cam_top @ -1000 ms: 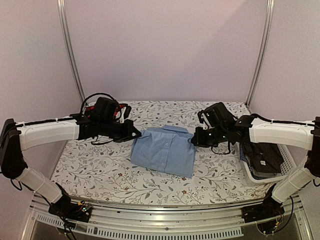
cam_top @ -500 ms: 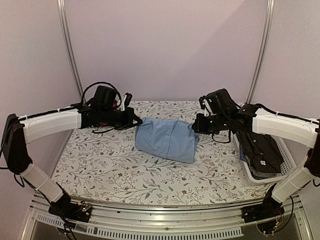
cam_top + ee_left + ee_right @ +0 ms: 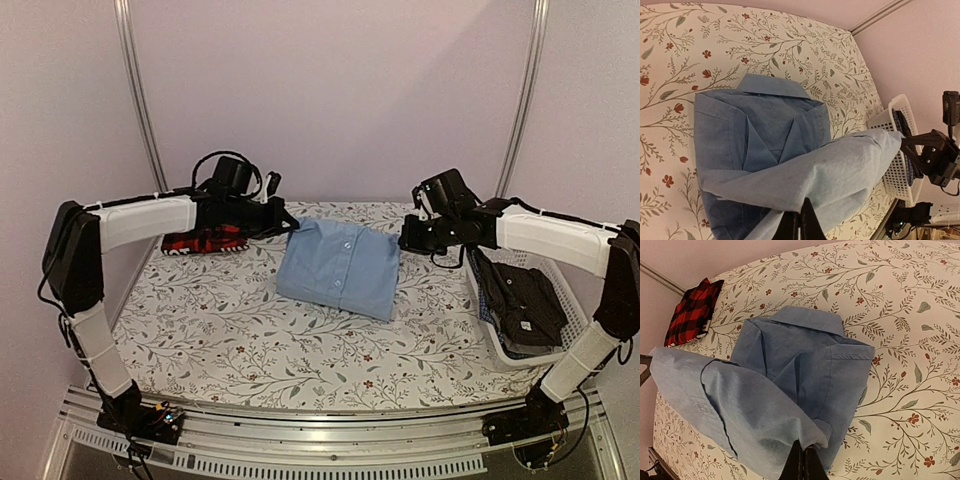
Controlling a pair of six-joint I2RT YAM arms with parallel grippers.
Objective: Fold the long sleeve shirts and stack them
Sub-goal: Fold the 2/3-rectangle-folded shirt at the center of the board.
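A folded light blue shirt [image 3: 340,268] lies in the middle of the floral table, collar toward the back. My left gripper [image 3: 292,226] is shut on its upper left edge, and my right gripper [image 3: 403,243] is shut on its upper right edge; both hold that edge lifted. In the left wrist view the raised blue cloth [image 3: 840,175] drapes from my closed fingers [image 3: 809,226] over the folded body. The right wrist view shows the same lifted flap [image 3: 745,425] pinched at my fingertips [image 3: 803,465]. A folded red-and-black plaid shirt [image 3: 205,240] lies at the back left under my left arm.
A white plastic basket [image 3: 570,300] stands at the right edge with dark checked shirts [image 3: 520,305] in it. Purple walls and two metal rails close the back. The table's front edge runs along the metal frame [image 3: 330,425].
Both grippers have moved toward the back of the table, carrying the blue shirt's gripped edge up and back. The shirt has shifted slightly back with them.
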